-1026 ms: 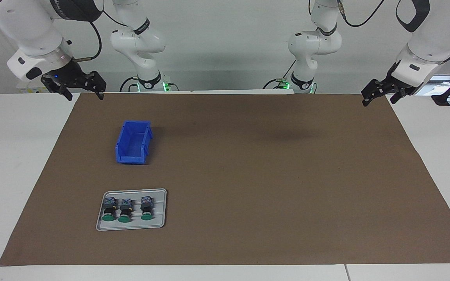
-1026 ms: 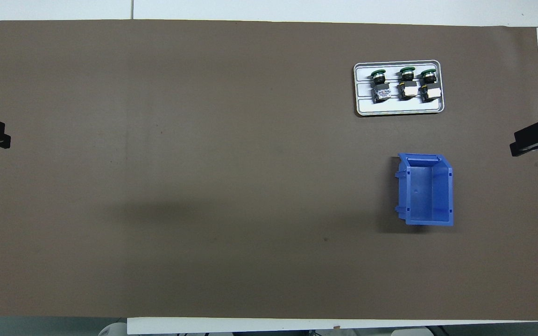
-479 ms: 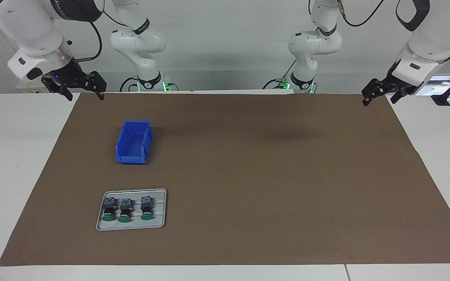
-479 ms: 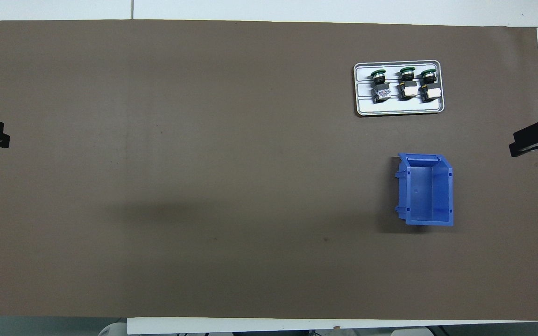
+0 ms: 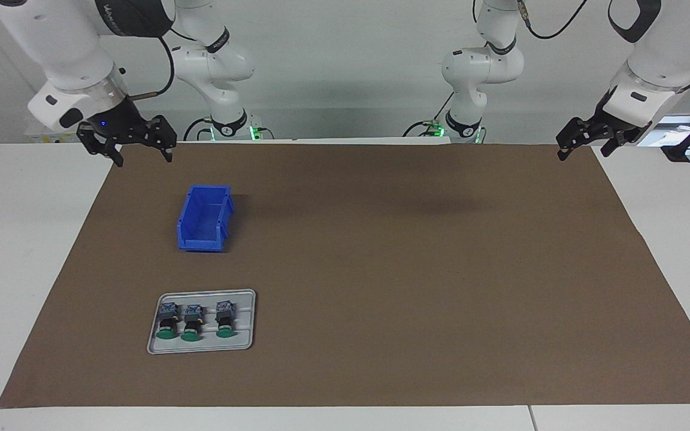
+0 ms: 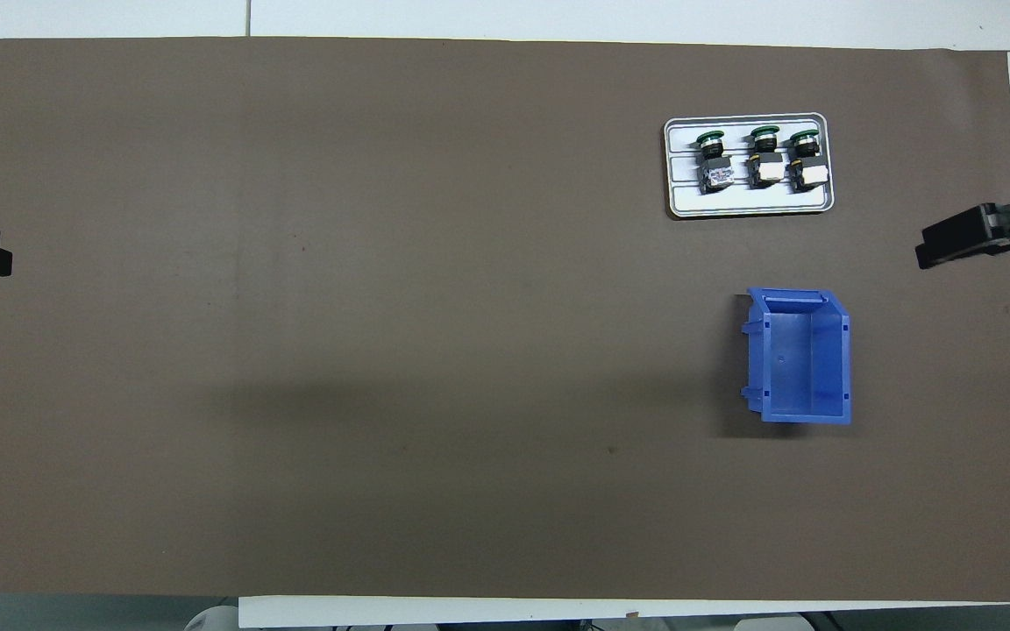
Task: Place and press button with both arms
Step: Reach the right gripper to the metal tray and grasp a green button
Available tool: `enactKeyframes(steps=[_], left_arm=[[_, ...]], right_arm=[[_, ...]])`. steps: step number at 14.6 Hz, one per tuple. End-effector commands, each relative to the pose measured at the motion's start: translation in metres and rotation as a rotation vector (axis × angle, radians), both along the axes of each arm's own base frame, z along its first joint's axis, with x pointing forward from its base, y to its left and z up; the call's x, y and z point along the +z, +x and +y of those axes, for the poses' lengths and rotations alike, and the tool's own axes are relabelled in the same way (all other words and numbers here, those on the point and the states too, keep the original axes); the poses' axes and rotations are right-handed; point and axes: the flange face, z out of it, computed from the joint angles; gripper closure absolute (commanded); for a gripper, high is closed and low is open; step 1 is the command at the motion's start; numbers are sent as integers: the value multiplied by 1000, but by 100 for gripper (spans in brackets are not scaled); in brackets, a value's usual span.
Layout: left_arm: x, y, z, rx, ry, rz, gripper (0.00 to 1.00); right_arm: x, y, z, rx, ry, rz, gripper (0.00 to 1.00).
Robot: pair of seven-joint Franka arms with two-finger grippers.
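Since a second ago my right gripper point(image 5: 141, 154) has slid toward the grey tray, jaws open and empty, left gripper point(image 5: 581, 145) open, waiting well apart from the bin, three green buttons point(image 5: 191, 321) on the grey tray point(image 5: 248, 320), farther from the robots than the bin

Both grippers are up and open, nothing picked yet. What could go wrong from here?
The three buttons lie close together on the grey tray, so the right gripper may nudge a neighbour. The loose tray could slide. The blue bin sits near the tray. The left gripper waits.
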Motion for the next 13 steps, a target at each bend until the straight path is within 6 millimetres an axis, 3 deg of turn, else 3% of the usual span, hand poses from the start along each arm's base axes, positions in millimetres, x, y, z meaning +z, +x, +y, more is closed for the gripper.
enactKeyframes(steps=[1,3,7,11,13], left_arm=[[4,-3,0,-1,-4,-17,0],[3,-3,-2,-5,-4,-16,0],[3,-3,1,5,-3,-14,0],[3,-3,4,11,-3,-17,0],[3,-3,4,11,-3,-17,0]], right_arm=[[-55,44,52,-43,21,-38,0],[-104,81,74,-43,22,-67,0],[-193,122,69,-40,30,-108,0],[-257,142,76,-41,44,-141,1],[-275,147,79,-27,47,-164,3]])
